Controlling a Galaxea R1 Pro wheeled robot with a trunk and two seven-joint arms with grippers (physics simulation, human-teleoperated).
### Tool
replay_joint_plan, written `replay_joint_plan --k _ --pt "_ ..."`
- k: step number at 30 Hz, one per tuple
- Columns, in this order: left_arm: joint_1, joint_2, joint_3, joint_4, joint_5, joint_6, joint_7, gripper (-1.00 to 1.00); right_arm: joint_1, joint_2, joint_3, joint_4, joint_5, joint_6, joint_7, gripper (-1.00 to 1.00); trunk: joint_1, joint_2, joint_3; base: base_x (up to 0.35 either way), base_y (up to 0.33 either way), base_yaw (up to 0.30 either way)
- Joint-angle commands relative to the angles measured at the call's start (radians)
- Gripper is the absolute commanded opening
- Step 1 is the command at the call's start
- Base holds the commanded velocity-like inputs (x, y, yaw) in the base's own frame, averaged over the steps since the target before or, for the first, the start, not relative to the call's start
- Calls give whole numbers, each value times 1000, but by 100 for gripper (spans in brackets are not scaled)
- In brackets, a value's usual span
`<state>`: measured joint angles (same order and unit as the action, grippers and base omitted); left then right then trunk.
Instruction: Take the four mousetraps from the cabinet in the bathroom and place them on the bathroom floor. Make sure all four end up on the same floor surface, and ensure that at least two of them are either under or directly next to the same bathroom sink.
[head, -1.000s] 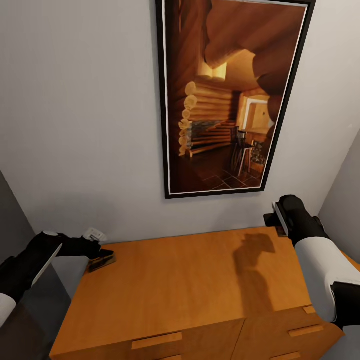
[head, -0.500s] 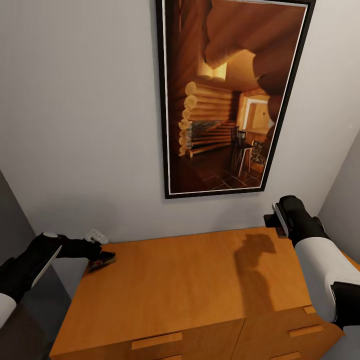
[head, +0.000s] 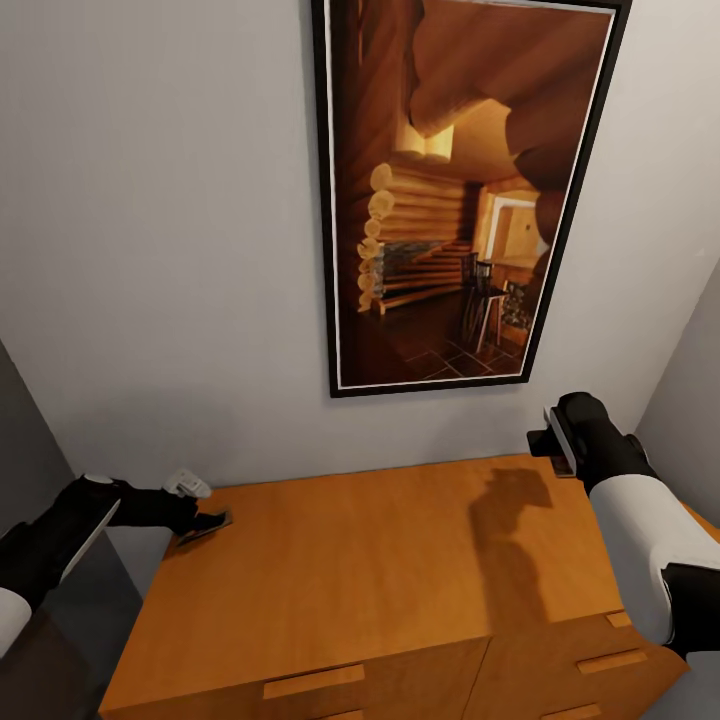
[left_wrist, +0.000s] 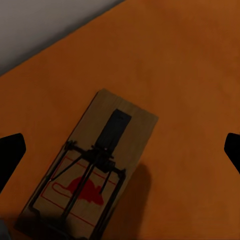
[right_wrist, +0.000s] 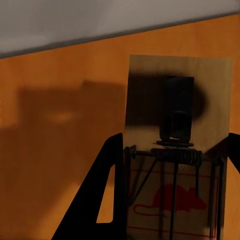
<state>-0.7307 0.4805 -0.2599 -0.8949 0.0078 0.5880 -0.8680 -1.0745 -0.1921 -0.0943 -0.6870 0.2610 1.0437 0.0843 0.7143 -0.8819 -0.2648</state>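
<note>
mousetrap red mouse print, no text | left fingers apart | right fingers clamp second mousetrap

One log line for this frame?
left gripper: open over mousetrap | right gripper: shut on second mousetrap | cabinet

Low wide orange-brown wooden cabinet against the pale wall, directly below a tall black-framed picture of a log interior. Flat dark-brown mousetrap lying on the cabinet top at its rear left corner, with the left gripper just over it. Second flat mousetrap between the right gripper's fingers, above the rear right corner. Drawer fronts with slim bar handles along the near face.
</note>
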Motion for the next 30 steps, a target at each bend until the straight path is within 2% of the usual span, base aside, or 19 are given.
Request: replay_joint_plan --k 1,21,30 --pt "-1 1 -2 -1 1 7 -2 100 -1 0 -2 -1 9 4 8 -100 0 -1 -1 0 0 0" --pt "-1 1 -4 3 -1 7 -1 100 -1 0 -2 1 9 4 8 -100 0 -1 -1 0 0 0" --pt "-1 -4 -3 18 -46 13 0 100 -1 0 -1 1 9 4 8 -100 0 -1 -1 0 0 0"
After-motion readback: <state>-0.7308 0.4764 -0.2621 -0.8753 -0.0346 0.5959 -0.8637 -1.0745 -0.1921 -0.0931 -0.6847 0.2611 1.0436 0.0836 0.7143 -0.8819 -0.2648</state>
